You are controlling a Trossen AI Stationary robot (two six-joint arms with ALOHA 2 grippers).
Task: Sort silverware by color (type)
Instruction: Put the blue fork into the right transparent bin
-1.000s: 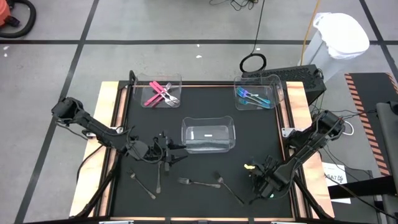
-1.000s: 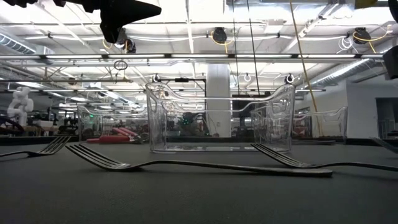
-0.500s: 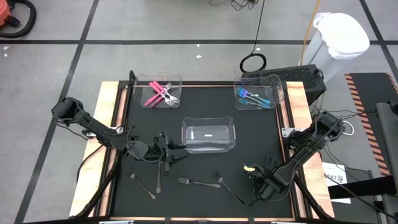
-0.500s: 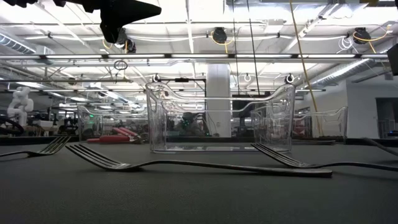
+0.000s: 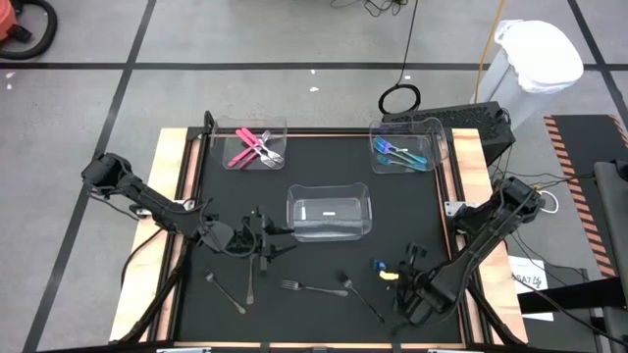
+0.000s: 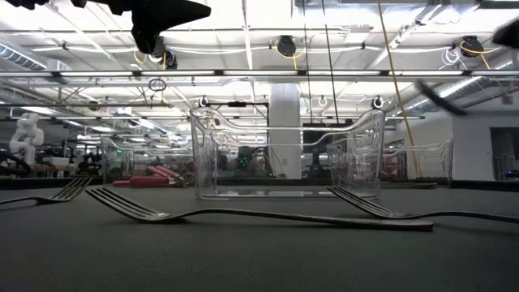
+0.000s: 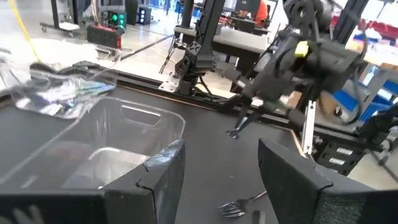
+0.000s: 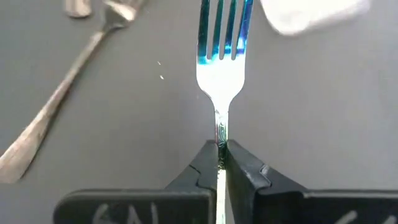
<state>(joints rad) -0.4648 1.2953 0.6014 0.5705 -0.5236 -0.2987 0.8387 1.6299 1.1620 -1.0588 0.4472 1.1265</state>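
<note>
My right gripper [image 8: 219,152] is shut on a metal fork [image 8: 221,62] whose tines shine blue. It hangs over the table's near right part [image 5: 402,275], and the fork's tines [image 5: 378,265] point toward the table's left. My left gripper [image 7: 221,155] hovers open and holds nothing, left of the clear middle bin [image 5: 329,213]. Several grey forks [image 5: 314,288] lie flat on the black mat near the front edge. Pink silverware lies in the far left bin [image 5: 253,147], blue silverware in the far right bin [image 5: 402,152]. My right gripper pinches the fork's handle just behind the neck [image 8: 219,140] between its two fingers. The fingers slant down and run along the fork, whose tines stick out ahead of them. The fork is lifted clear of the mat.
A grey fork [image 8: 56,118] lies on the mat just left of the held one. The table's wooden rim [image 5: 461,294] runs close on the right. The clear middle bin stands behind the loose forks. Open mat lies between that bin and the two far bins.
My right gripper has risen from the mat near the table's right front corner and has turned. The fork has come up with it: it lay flat on the mat before and is now lifted clear.
</note>
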